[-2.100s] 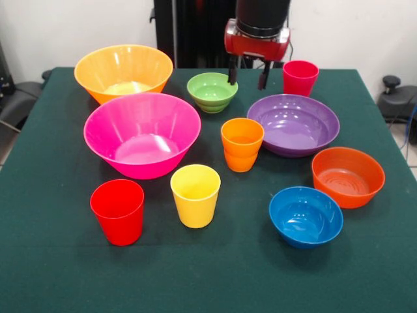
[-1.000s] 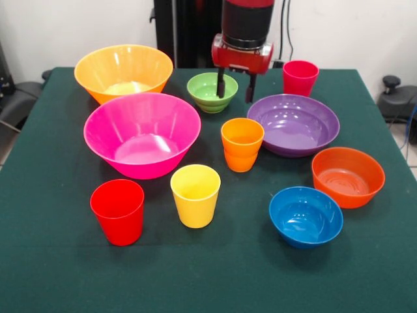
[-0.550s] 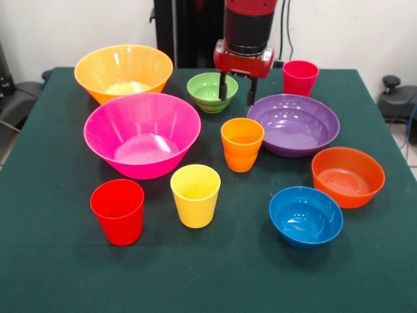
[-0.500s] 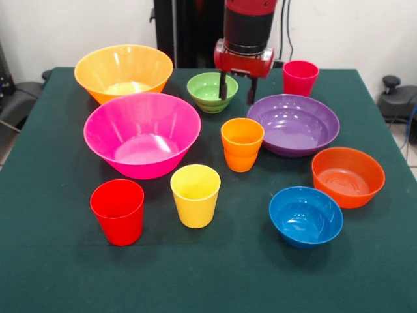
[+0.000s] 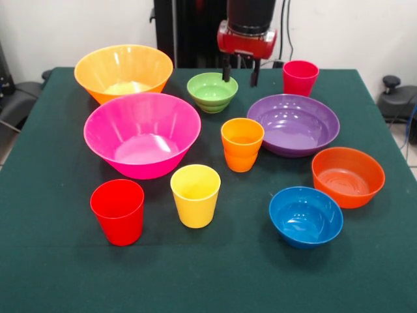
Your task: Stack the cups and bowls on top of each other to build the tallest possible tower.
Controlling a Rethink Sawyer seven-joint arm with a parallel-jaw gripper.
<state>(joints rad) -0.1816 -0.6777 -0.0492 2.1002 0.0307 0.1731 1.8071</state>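
Nothing stacked yet, everything spread out singly on the table (image 5: 52, 261) for easy grabbing, gripper (image 5: 240, 72) empty, spread wide, hovering at the green bowl's (image 5: 212, 92) 1 o'clock.

One view only, the front one: it looks from across the worktop (image 5: 58, 274) toward the robot, tilted down from moderately high, near enough that the green surface (its far edge included) fills most of the width, with the arm entering at top centre.
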